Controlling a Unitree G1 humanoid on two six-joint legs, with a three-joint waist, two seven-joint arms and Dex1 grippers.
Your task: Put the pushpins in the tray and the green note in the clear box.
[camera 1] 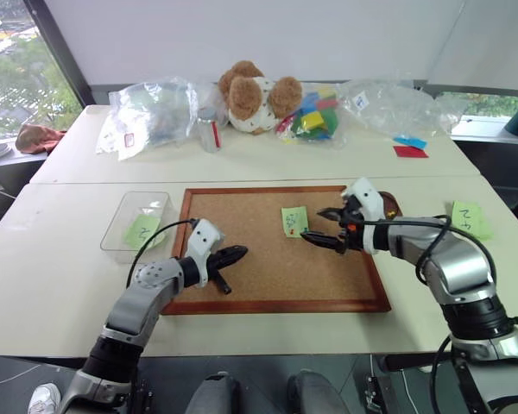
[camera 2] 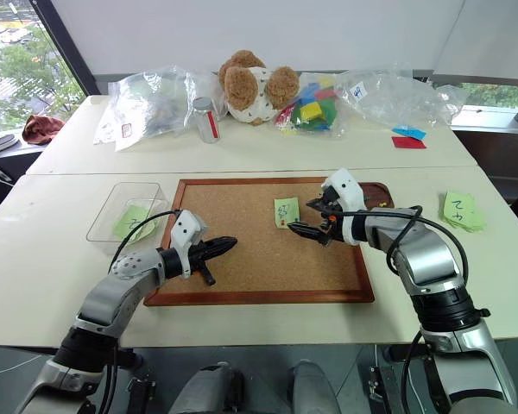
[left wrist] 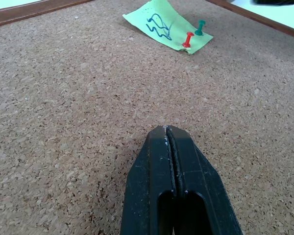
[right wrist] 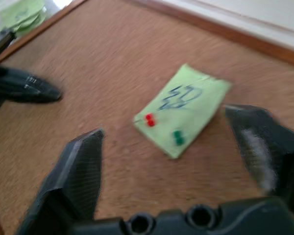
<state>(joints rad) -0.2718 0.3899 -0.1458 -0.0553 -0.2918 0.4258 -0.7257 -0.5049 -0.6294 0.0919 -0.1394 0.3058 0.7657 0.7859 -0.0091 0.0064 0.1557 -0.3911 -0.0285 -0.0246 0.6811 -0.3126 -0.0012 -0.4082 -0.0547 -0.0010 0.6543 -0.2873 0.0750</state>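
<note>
Here the green note [camera 1: 294, 220] lies on the corkboard [camera 1: 268, 267], pinned by a red pushpin [left wrist: 187, 39] and a green pushpin [left wrist: 200, 27]; its dark scribble spells nothing readable. The right pincer [camera 1: 326, 228], open and empty, hovers just right of the note. The left pincer [camera 1: 236, 254] is closed, empty, over the board's near left. The head views add the clear box [camera 1: 125, 226] at far left, holding another green paper, and the tray [camera 1: 390, 204] behind the right pincer.
</note>
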